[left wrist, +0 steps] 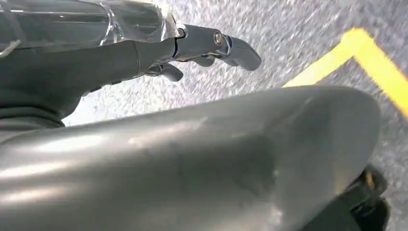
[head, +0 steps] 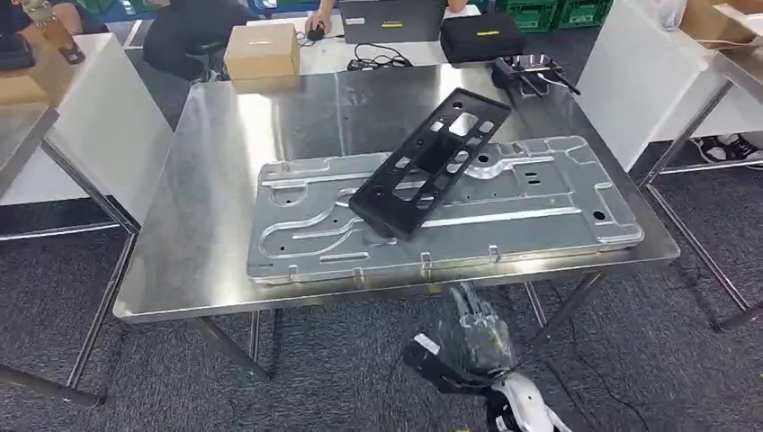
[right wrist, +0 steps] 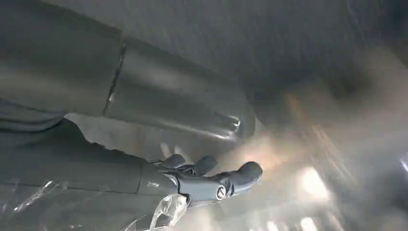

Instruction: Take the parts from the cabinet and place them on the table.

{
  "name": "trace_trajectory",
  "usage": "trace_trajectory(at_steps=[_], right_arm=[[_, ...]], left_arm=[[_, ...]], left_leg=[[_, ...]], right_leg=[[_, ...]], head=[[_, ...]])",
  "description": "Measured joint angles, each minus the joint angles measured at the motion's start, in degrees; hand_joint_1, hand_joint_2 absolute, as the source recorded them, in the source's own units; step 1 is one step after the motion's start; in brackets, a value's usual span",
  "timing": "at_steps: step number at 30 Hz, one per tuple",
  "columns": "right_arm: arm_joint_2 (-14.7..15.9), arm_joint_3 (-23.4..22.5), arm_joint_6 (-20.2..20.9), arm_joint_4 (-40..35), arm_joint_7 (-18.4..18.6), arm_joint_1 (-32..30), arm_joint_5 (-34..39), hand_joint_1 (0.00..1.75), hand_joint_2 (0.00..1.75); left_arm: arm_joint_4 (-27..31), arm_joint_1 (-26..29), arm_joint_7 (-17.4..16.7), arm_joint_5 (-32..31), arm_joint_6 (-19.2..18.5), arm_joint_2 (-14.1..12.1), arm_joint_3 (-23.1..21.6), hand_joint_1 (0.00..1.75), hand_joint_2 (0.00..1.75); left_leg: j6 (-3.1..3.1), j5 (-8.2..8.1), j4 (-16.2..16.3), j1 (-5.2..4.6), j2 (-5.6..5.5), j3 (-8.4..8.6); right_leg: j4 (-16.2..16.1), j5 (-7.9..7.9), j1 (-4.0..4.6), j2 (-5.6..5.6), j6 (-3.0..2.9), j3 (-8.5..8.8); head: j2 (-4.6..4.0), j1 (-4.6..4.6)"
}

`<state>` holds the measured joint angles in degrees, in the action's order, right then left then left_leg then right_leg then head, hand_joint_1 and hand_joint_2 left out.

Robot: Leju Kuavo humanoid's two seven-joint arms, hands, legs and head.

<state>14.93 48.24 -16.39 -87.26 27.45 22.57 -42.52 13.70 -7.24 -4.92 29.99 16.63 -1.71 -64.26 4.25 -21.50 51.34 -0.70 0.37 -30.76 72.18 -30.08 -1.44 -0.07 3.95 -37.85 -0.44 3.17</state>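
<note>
A large silver stamped metal plate (head: 540, 207) lies flat on the steel table (head: 225, 180), near its front edge. A black perforated panel (head: 430, 162) rests slantwise across the plate's middle. My right hand (head: 468, 346), wrapped in clear plastic, hangs below the table's front edge over the grey carpet. In the right wrist view the right hand (right wrist: 207, 180) has its fingers apart and holds nothing. My left hand (left wrist: 207, 48) reaches out over the floor beside a yellow tape line (left wrist: 365, 67), fingers spread, with nothing in it.
At the table's far side are a cardboard box (head: 262, 50), a black case (head: 482, 36), a laptop (head: 392, 20), cables (head: 378, 61) and a dark tool (head: 531, 72). A person sits behind. More steel tables stand at left (head: 18, 135) and right (head: 729, 67).
</note>
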Motion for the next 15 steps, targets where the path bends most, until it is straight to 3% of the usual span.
trace_trajectory(at_steps=[1, 2, 3, 4, 5, 7, 8, 9, 10, 11, 12, 13, 14, 15], right_arm=[[0.00, -0.30, -0.02, 1.74, -0.50, -1.16, 2.44, 0.00, 0.00], [0.00, -0.79, 0.00, 4.15, -1.29, -2.27, 5.22, 0.00, 0.00], [-0.07, -1.40, 0.11, 6.79, -1.60, -3.23, 7.93, 0.00, 0.00], [-0.11, -1.77, 0.13, 9.20, -2.34, -4.07, 10.88, 0.00, 0.00], [-0.11, -2.34, -0.20, 11.91, -3.68, -5.15, 13.35, 0.00, 0.00], [-0.15, -3.67, -1.38, 19.14, -7.45, -7.00, 20.07, 0.00, 0.00], [-0.28, -4.68, -2.19, 23.32, -9.58, -8.20, 24.66, 0.00, 0.00], [-0.48, -6.01, -2.62, 27.82, -12.14, -9.27, 30.06, 0.00, 0.00], [-0.52, -7.36, -2.95, 31.29, -15.01, -10.32, 34.74, 0.00, 0.00], [-0.52, -8.95, -3.17, 34.80, -18.07, -11.41, 38.98, 0.00, 0.00], [-0.66, -10.61, -3.10, 38.49, -20.14, -12.81, 43.24, 0.00, 0.00], [-0.96, -12.18, -2.60, 41.75, -21.12, -13.93, 47.15, 0.00, 0.00], [-1.18, -13.85, -1.91, 44.89, -20.97, -14.98, 50.66, 0.00, 0.00], [-1.55, -15.40, -1.13, 47.84, -19.76, -15.79, 52.80, 0.00, 0.00]], left_arm=[[0.00, 0.10, 0.15, 0.00, 0.11, 0.11, 0.00, 0.00, 0.00], [0.00, 0.17, 0.24, 0.00, 0.22, 0.18, 0.02, 0.00, 0.00], [0.00, 0.17, 0.26, 0.00, 0.28, 0.15, 0.04, 0.00, 0.00], [0.00, 0.11, 0.24, -0.02, 0.31, 0.18, 0.02, 0.00, 0.00], [0.00, 0.16, 0.26, -0.02, 0.35, 0.22, 0.04, 0.00, 0.00], [0.00, 0.27, 0.24, 0.06, 0.39, 0.24, 0.04, 0.00, 0.00], [0.00, 0.38, 0.24, 0.33, 0.48, 0.22, 0.04, 0.00, 0.00], [0.00, 0.50, 0.24, 0.55, 0.55, 0.24, 0.04, 0.00, 0.00], [0.00, 0.65, 0.31, 0.85, 0.57, 0.33, 0.02, 0.00, 0.00], [0.00, 0.70, 0.33, 1.09, 0.59, 0.37, 0.02, 0.00, 0.00], [0.00, 0.74, 0.33, 1.38, 0.61, 0.35, 0.04, 0.00, 0.00], [0.00, 0.78, 0.31, 1.55, 0.61, 0.35, 0.04, 0.00, 0.00], [0.00, 0.84, 0.31, 1.86, 0.61, 0.35, 0.04, 0.00, 0.00], [0.00, 0.92, 0.31, 2.06, 0.61, 0.35, 0.04, 0.00, 0.00]], left_leg=[[-0.27, 0.38, 0.31, 0.11, -0.01, -0.75], [-0.59, 0.64, 0.95, 0.31, -0.02, -1.62], [-0.80, 0.75, 1.73, 0.12, -0.06, -2.23], [-0.99, 0.72, 2.73, -0.11, -0.15, -3.06], [-1.36, 1.05, 2.98, -0.25, -0.11, -3.27], [-1.60, 1.78, 2.94, -0.09, -0.15, -3.51], [-1.80, 1.89, 3.15, 0.25, -0.17, -3.82], [-2.22, -0.33, 4.43, 0.33, -0.18, -4.39], [-2.70, -4.09, 7.55, 0.38, -0.21, -5.53], [-3.09, -7.88, 12.06, 0.63, -0.18, -6.78], [-3.32, -10.66, 16.59, 0.79, -0.17, -7.87], [-3.34, -12.07, 20.38, 0.82, -0.18, -8.44], [-3.22, -11.59, 22.25, 0.79, -0.18, -8.00], [-2.89, -9.68, 21.33, 0.71, -0.19, -6.36]], right_leg=[[-3.21, 2.28, -0.15, 0.00, 0.15, 2.53], [-8.53, 3.81, -0.31, -0.03, 0.38, 6.26], [-13.98, 2.81, -0.60, -0.08, 0.69, 9.79], [-17.41, 1.31, -0.15, 0.15, 0.32, 11.78], [-17.32, 0.94, -0.30, 0.12, -0.46, 11.25], [-17.11, 1.39, 0.14, 0.07, -1.21, 10.96], [-17.30, 1.87, -0.21, -0.33, -1.97, 10.45], [-17.29, 2.40, -0.15, -0.47, -2.52, 9.86], [-17.26, 2.94, -0.15, -0.68, -2.92, 9.20], [-17.25, 3.53, -0.10, -0.80, -3.03, 8.39], [-17.21, 4.07, 0.04, -1.06, -3.03, 7.60], [-17.15, 4.53, 0.12, -1.26, -3.06, 6.87], [-17.14, 5.02, 0.23, -1.41, -3.06, 6.16], [-17.11, 5.54, 0.40, -1.41, -3.05, 5.58]], head=[[0.00, -0.02], [0.00, 0.00], [0.00, -0.02], [0.00, 0.02], [0.00, 0.04], [0.00, 0.07], [0.00, 0.07], [0.00, 0.06], [0.00, 0.06], [0.00, 0.04], [0.00, 0.04], [0.00, 0.04], [0.00, 0.04], [0.00, 0.04]])
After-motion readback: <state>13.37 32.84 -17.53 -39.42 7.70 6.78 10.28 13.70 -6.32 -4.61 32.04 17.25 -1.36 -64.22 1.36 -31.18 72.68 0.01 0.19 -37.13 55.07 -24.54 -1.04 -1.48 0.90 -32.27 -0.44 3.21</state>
